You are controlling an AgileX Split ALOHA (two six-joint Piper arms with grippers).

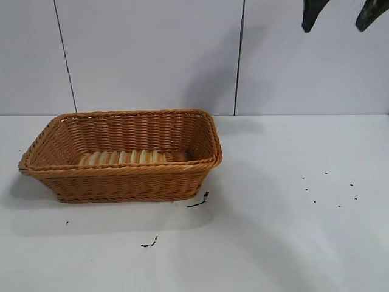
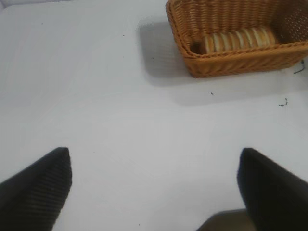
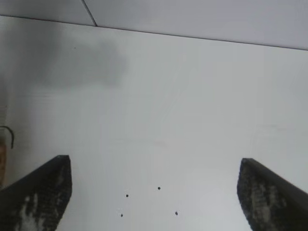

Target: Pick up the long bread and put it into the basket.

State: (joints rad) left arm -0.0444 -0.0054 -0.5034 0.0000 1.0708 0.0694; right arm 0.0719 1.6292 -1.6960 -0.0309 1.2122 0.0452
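The long bread (image 1: 121, 157), striped tan and cream, lies inside the orange-brown wicker basket (image 1: 121, 182) at the left of the table. It also shows in the left wrist view (image 2: 238, 40), inside the basket (image 2: 236, 65). My right gripper (image 1: 343, 13) hangs open and empty high at the top right, far from the basket; in its wrist view (image 3: 155, 192) the fingers stand wide apart above bare table. My left gripper (image 2: 154, 187) is open and empty, off to the side of the basket, and out of the exterior view.
The white table (image 1: 292, 243) carries small black specks (image 1: 328, 188) at the right and two dark scraps (image 1: 199, 201) in front of the basket. A pale panelled wall (image 1: 152, 55) stands behind.
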